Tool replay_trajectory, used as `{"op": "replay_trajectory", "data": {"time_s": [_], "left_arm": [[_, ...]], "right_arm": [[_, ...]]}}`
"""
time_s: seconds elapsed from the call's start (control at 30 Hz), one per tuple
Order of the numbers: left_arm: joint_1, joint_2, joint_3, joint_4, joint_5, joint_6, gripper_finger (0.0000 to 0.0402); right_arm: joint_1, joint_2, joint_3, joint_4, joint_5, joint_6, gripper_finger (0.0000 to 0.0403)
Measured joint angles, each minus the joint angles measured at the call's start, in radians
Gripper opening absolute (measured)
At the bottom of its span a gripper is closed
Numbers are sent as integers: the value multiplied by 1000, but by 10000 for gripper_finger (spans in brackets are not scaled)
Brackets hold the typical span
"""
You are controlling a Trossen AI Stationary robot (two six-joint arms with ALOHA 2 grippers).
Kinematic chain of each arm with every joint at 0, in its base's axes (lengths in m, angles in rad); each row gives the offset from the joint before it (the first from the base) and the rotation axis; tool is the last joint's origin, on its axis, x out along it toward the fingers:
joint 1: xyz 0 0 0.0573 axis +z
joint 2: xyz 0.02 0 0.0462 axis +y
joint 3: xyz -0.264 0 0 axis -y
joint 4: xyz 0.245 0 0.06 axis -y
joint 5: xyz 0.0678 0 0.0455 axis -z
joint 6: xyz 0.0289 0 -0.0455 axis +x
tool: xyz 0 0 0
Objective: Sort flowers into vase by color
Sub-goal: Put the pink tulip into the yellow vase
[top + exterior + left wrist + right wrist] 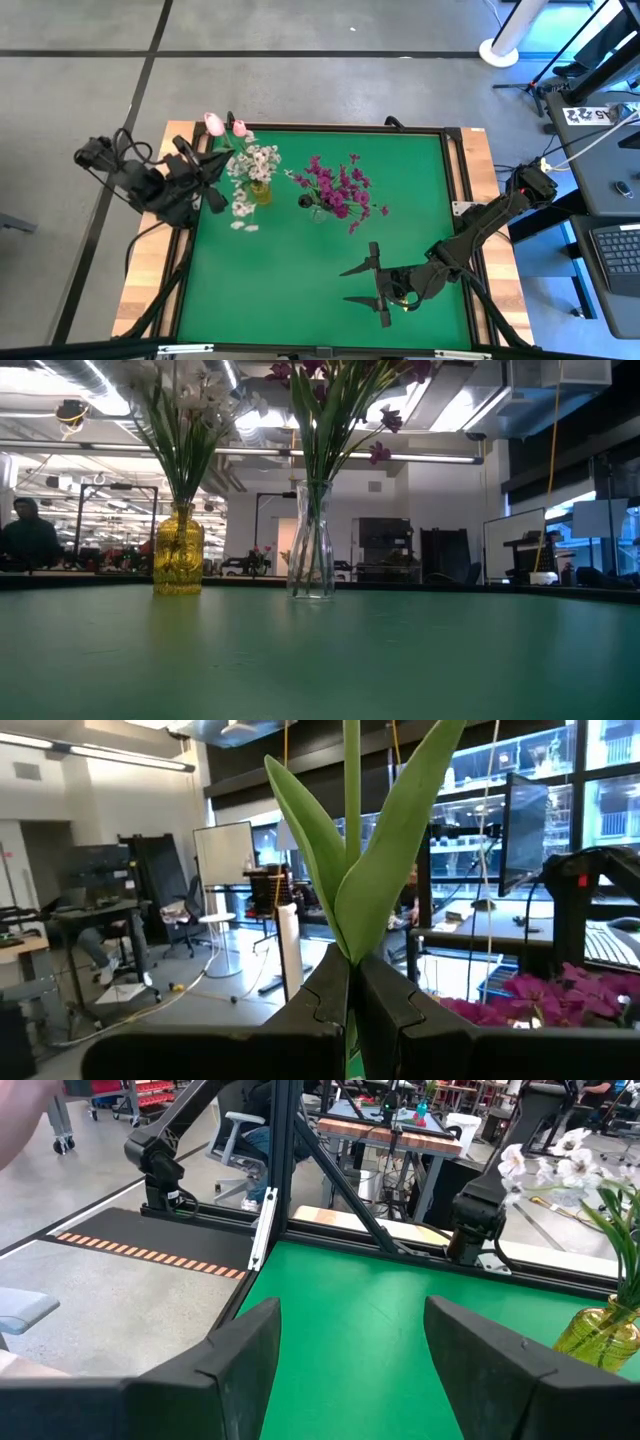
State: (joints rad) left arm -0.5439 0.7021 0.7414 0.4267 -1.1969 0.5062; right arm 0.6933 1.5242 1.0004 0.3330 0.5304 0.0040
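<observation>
We found the sorting near its end: the yellow glass vase [260, 192] stood on the green table mat [300, 290] toward the left, already holding the small white blossom clusters [255, 163], and just beside it the clear glass vase [311, 540] held the magenta-purple blossom sprays [340, 188]. In the low view both vases stood upright, apart from each other, with their green stems [185, 455] fanning upward. The step in hand was the pale pink tulip buds [226, 126]. The left gripper [205, 172] sat at the far left edge of the mat, next to the yellow vase, and its wrist view showed its fingers [390, 1010] pressed together on a green tulip stem with broad leaves [350, 850] rising straight up between them; we saw the pink buds above the mat's far edge, beyond the white flowers. The right gripper [372, 285] waited near the front right of the mat, well apart from both vases, with its fingers [505, 1370] spread wide and nothing between them. We judged that the next move called for carrying the stem over a vase mouth and lowering it in without knocking the crowded white sprays, though we saw no third vase, so which vase suited pink was unclear to us.
</observation>
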Motion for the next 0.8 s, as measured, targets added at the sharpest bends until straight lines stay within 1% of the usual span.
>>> {"op": "replay_trajectory", "data": {"time_s": [0.2,0.33,0.5,0.67,0.8], "left_arm": [[79,23,0,-7,89,-30,2],[136,50,0,-100,98,-88,2],[205,76,-1,-197,148,-193,2],[243,78,-1,-216,192,-241,2],[254,78,-1,-217,206,-245,2]], "right_arm": [[0,0,0,0,0,0,246],[0,0,0,0,0,0,246],[0,0,0,-1,0,0,246],[0,0,0,-6,0,0,246],[0,0,0,-22,0,21,246]]}}
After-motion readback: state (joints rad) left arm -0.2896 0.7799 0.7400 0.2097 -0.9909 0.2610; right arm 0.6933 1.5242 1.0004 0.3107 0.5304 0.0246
